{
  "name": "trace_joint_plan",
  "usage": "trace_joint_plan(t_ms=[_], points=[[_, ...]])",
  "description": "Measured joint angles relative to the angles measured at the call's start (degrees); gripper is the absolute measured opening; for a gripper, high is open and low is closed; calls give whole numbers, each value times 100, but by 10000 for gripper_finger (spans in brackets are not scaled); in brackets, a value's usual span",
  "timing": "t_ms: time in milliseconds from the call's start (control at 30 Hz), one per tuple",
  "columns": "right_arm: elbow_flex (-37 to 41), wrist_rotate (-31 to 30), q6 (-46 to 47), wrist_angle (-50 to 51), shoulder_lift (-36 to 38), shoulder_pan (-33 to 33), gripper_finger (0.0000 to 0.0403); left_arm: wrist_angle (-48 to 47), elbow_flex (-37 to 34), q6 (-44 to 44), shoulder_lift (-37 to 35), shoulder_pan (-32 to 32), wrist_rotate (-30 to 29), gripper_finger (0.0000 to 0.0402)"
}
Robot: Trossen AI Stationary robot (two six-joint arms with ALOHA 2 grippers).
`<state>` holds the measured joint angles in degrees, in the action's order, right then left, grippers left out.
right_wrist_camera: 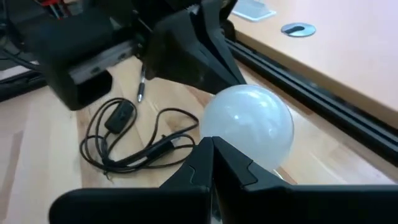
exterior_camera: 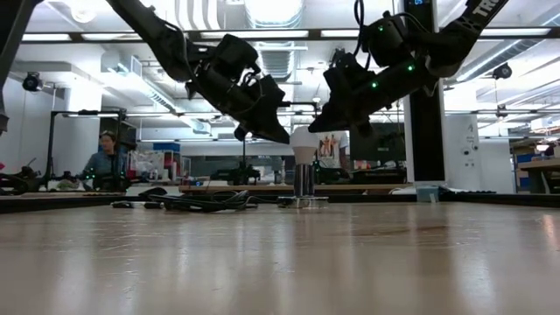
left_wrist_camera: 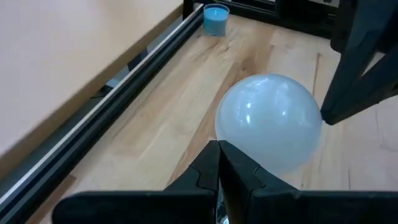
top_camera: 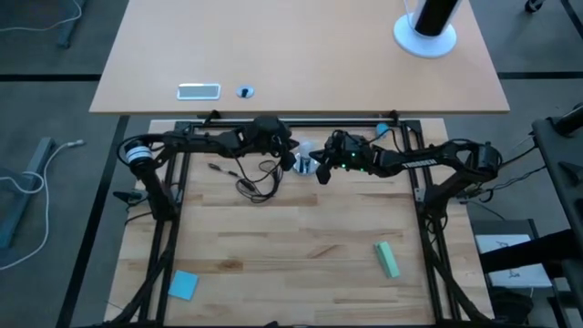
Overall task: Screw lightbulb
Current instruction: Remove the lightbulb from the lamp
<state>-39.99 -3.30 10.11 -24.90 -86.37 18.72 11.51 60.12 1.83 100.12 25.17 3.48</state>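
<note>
Left gripper (left_wrist_camera: pixel 219 163) pressed together, fingers closed on nothing, tips just beside the lightbulb (left_wrist_camera: pixel 268 121). Right gripper (right_wrist_camera: pixel 212 157) likewise pressed together, empty, tips near the same bulb from the opposite side. Lightbulb (exterior_camera: pixel 304 144) upright in its socket (exterior_camera: pixel 304 181) at the far middle of the wooden table (top_camera: pixel 291 255), between the two arms, both slanting down at it from above. Just beside it, toward the left arm, a black cord (right_wrist_camera: pixel 127 146) with an inline switch, lying in loose loops on the wood. Farther along the black rail at the table's back edge, a small blue cup (left_wrist_camera: pixel 216 18). Well apart, near the front edge, a blue sticky-note pad (top_camera: pixel 183 284) and a green block (top_camera: pixel 387 259). Beyond the rail, a second, paler tabletop (top_camera: pixel 301 55) carrying a flat white device (top_camera: pixel 199 90), a round grommet (top_camera: pixel 244 91) and a white-based black post (top_camera: pixel 426 27). Behind, a workshop room with ceiling lights and a person (exterior_camera: pixel 105 157) seated at a far bench.
</note>
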Motion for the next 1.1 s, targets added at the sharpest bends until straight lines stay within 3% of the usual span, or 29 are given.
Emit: trace_joint_plan(t_ms=[567,933,1100], points=[[-4,-949,-251,462,9,9,0,-134,-18,100,-33,-168,18,0],[72,-957,-371,1330,38,-2,0,-156,-85,337,-44,-199,-211,0],[151,-1063,-107,1196,217,2,0,-101,-92,397,-59,-272,-271,0]])
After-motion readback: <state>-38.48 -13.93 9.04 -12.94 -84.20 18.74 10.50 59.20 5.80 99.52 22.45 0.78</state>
